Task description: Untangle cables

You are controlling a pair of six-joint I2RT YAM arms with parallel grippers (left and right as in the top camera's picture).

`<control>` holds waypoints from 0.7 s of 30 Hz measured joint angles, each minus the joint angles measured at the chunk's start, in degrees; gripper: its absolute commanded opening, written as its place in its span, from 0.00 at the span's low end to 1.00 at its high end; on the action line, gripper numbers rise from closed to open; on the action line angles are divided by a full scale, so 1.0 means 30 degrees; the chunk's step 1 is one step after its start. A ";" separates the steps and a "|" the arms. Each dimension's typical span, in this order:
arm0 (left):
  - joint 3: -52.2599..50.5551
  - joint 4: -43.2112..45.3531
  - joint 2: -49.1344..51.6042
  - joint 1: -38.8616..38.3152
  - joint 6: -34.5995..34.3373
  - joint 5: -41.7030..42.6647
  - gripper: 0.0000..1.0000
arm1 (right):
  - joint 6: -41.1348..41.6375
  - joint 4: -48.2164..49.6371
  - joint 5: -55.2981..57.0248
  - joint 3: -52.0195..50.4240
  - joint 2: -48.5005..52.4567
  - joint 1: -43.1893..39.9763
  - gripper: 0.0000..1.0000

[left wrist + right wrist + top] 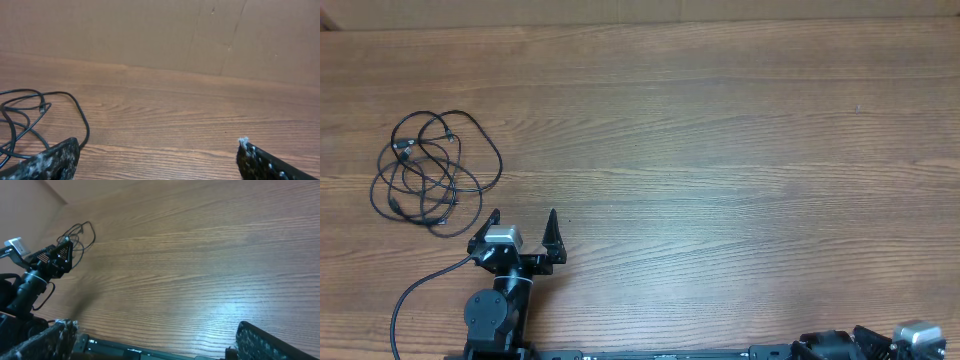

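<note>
Black cables [423, 172] lie tangled on the wooden tabletop [740, 150], just ahead and left of our left fingers [552, 228], which gape wide, empty. Our right fingers [265, 342], equally wide, sit well apart.

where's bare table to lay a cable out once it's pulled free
The middle and right of the table is bare, from the cables across to the right edge. Crowded only at the left, where the cables lie tangled near the open left gripper.
</note>
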 measured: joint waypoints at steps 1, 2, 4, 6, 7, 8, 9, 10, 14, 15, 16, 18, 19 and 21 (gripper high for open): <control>0.0000 0.0000 0.0000 0.0000 0.0000 0.0000 0.99 | 0.0000 -0.0007 0.0000 -0.0233 -0.0226 -0.0095 1.00; 0.0000 0.0000 0.0000 0.0000 0.0000 0.0000 1.00 | -0.0007 0.0000 0.0007 -0.0517 -0.0503 -0.0182 1.00; 0.0000 0.0000 0.0000 0.0000 0.0000 0.0000 1.00 | 0.0000 -0.0007 0.0007 -0.1093 -0.1013 -0.0270 1.00; 0.0000 0.0000 0.0000 0.0000 0.0000 0.0000 1.00 | -0.0007 -0.0022 0.0007 -0.1552 -0.1413 -0.0291 1.00; 0.0000 0.0000 0.0000 0.0000 0.0000 0.0000 1.00 | 0.0000 0.0000 0.0000 -0.1785 -0.1617 -0.0299 1.00; 0.0000 0.0000 0.0000 0.0000 0.0000 0.0000 1.00 | 0.0000 0.0000 0.0007 -0.2113 -0.1902 -0.0321 1.00; 0.0000 0.0000 0.0000 0.0000 0.0000 0.0000 1.00 | 0.0000 -0.0022 0.0007 -0.2390 -0.2149 -0.0357 1.00; 0.0000 0.0000 0.0000 0.0000 0.0000 0.0000 1.00 | 0.0000 -0.0022 0.0007 -0.2630 -0.2368 -0.0379 1.00; 0.0000 0.0000 0.0000 0.0000 0.0000 0.0000 1.00 | 0.0015 0.0204 -0.0007 -0.3701 -0.3271 -0.0452 1.00; 0.0000 0.0000 0.0000 0.0000 0.0000 0.0000 1.00 | 0.0007 0.0845 0.0007 -0.4146 -0.3694 -0.0605 1.00; 0.0000 0.0000 0.0000 0.0000 0.0000 0.0000 0.99 | 0.0000 0.1151 0.0015 -0.4371 -0.3942 -0.0685 1.00; 0.0000 0.0000 0.0000 0.0000 0.0000 0.0000 1.00 | 0.0000 0.2149 0.0015 -0.4889 -0.4583 -0.0925 1.00; 0.0000 0.0000 0.0000 0.0000 0.0000 0.0000 1.00 | 0.0007 0.2484 0.0022 -0.5100 -0.4867 -0.1107 1.00; 0.0000 0.0000 0.0000 0.0000 0.0000 0.0000 1.00 | 0.0000 0.3075 0.0007 -0.5268 -0.5107 -0.1508 1.00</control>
